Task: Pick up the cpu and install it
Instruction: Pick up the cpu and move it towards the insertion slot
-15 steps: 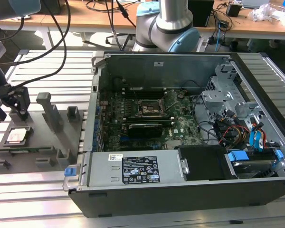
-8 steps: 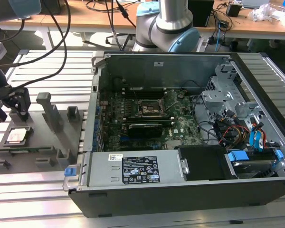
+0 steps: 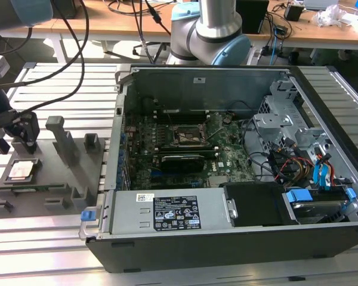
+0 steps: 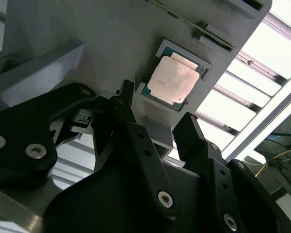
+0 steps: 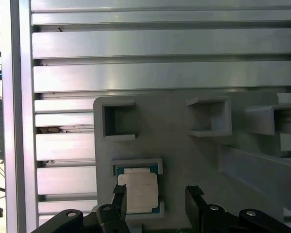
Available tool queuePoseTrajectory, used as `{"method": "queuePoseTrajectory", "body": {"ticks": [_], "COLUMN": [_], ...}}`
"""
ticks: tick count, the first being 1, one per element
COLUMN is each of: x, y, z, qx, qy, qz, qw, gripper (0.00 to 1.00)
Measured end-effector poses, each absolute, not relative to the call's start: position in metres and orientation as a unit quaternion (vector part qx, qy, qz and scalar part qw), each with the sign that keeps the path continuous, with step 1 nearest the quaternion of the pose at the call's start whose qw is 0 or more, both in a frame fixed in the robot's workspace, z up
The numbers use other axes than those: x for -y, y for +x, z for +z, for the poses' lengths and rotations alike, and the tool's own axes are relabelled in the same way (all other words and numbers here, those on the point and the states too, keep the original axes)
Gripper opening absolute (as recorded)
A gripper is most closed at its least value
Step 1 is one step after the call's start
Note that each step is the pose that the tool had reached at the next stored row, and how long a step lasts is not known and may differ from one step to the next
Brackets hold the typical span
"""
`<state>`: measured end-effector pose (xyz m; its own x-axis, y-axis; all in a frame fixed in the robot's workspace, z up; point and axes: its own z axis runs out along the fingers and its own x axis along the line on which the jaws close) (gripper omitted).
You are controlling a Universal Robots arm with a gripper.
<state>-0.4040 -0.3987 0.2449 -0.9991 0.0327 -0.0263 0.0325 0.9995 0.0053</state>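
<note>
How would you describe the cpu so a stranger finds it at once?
At the exterior view's left of the open computer case lies a grey fixture plate. At its end far from the case, the cpu lies flat in a square pocket. Only it has a silvery top with green rim; neighbouring pockets are plain grey.

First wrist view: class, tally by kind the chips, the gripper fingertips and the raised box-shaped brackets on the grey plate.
cpu: 1
gripper fingertips: 2
raised brackets: 3
Total: 6
</note>
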Motion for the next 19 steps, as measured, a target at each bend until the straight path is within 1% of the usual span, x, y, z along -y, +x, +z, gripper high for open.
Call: {"method": "queuePoseTrajectory", "body": {"ticks": [19], "x": [0.405], "y": [-0.413], "z": [0.233], "qx": [-1.0], "qy": [0.008], "qz": [0.002], "qw": [0.013], "gripper": [0.6]}}
